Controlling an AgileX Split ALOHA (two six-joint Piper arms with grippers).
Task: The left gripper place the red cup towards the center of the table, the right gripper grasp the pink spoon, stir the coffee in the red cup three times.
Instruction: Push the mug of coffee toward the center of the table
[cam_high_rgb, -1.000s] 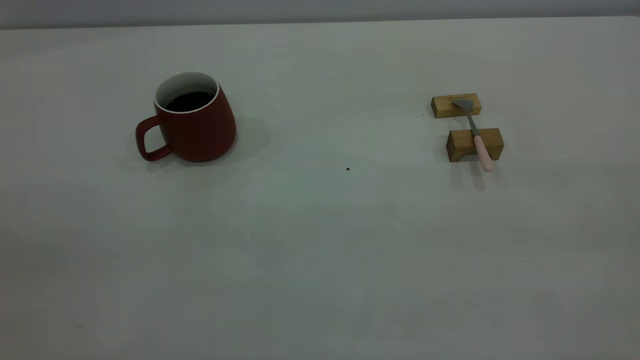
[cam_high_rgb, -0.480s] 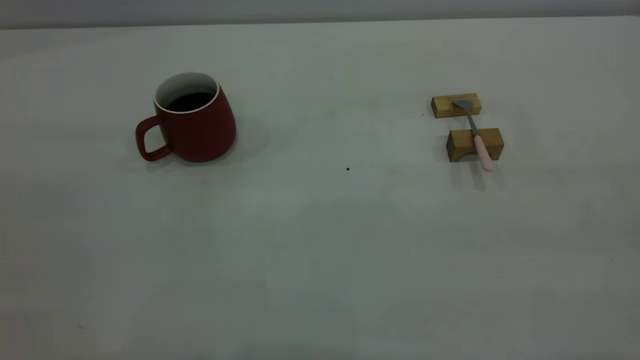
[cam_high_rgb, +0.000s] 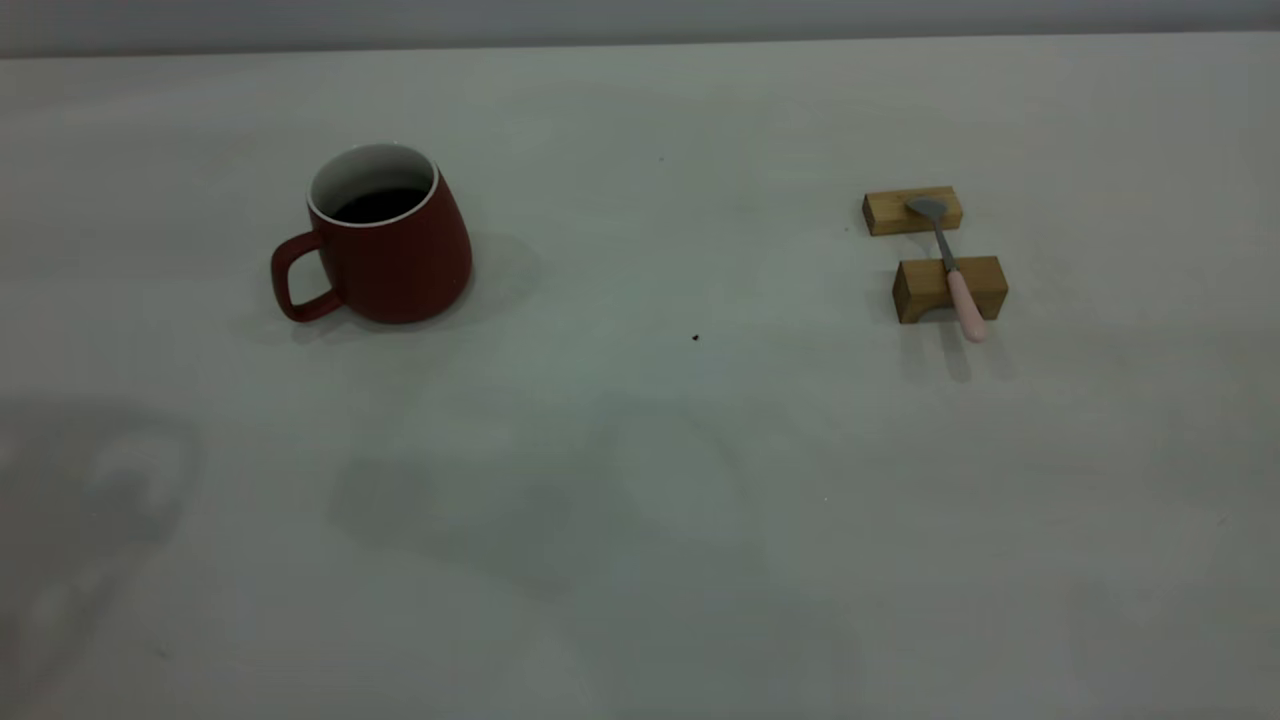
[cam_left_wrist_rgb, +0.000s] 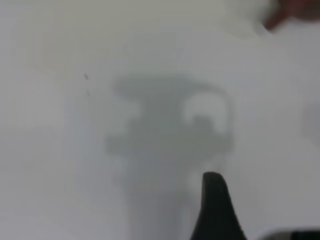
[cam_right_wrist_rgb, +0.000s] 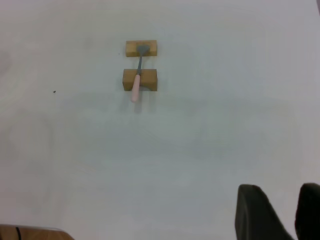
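The red cup (cam_high_rgb: 385, 240) is seen at the exterior view's upper left, the pink spoon (cam_high_rgb: 962, 295) across two wooden blocks (cam_high_rgb: 950, 288) at right. Arm shadows have newly appeared low on the table (cam_high_rgb: 640, 480), suggesting approach. The left gripper is open, the right part open.

Lab-type test bench: bare off-white table (cam_high_rgb: 640, 560), plain grey wall (cam_high_rgb: 640, 20).

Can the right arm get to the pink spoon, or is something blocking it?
Probably yes. The pink spoon lies across two wooden blocks, its handle sticking out past the nearer one, and only bare table shows between it and the right tool, whose fingers are apart.
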